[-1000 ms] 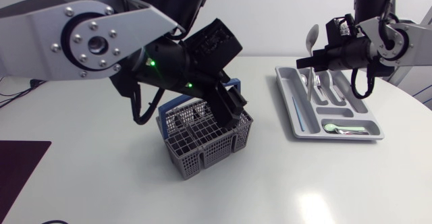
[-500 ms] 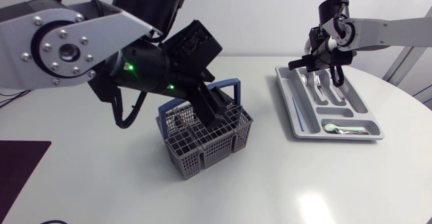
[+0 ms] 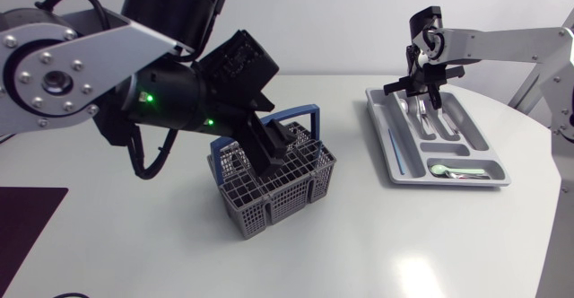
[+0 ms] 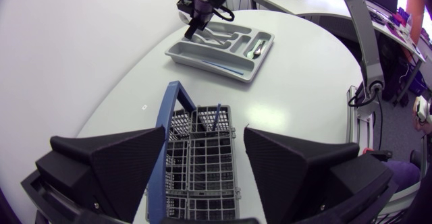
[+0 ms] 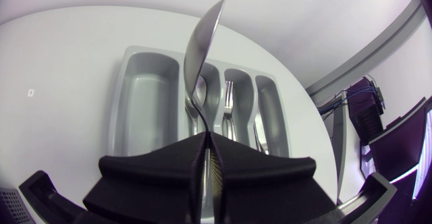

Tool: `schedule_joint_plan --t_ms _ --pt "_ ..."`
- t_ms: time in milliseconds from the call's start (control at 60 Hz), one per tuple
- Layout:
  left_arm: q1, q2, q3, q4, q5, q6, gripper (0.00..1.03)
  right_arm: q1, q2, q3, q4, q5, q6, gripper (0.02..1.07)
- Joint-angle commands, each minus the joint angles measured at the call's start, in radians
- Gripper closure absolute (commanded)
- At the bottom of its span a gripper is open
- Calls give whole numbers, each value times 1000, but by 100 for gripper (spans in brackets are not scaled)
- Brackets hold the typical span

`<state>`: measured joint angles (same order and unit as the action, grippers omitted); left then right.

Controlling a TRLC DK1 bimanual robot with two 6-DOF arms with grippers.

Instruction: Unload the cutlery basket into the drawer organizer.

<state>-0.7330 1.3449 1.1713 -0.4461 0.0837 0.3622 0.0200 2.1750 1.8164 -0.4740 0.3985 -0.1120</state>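
The grey cutlery basket [image 3: 285,186] with a blue handle [image 3: 309,115] stands mid-table. My left gripper [image 3: 272,152] hangs open just above it, and its broad fingers [image 4: 128,162] flank the basket [image 4: 200,177] in the left wrist view. A thin blue utensil [image 4: 216,117] stands in a far cell. The grey drawer organizer [image 3: 475,141] lies to the right. Above its far end, my right gripper [image 3: 421,81] is shut on a metal spoon [image 5: 202,42]. The spoon's bowl points ahead of the right gripper [image 5: 204,142], over the organizer's compartments [image 5: 145,99].
The organizer holds a spoon [image 5: 200,91] and a fork [image 5: 229,99] in its middle slots, a blue stick [image 3: 395,145] in the long side slot and a green-handled piece [image 3: 444,169] in the near slot. A dark mat [image 3: 22,222] lies at the table's left edge.
My right gripper carried the spoon lower and farther away and turned it down over the organizer's far end. My left arm drew back slightly to the left, with its gripper still over the basket.
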Motion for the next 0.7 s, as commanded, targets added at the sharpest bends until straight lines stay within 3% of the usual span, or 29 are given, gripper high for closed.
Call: schedule_joint_plan --t_ms 0,683 --pt "11 -23 -25 4 -6 7 11 -18 52 57 -20 19 17 101" --pt "4 -26 -24 7 -6 3 11 -71 261 304 -135 -13 54 101"
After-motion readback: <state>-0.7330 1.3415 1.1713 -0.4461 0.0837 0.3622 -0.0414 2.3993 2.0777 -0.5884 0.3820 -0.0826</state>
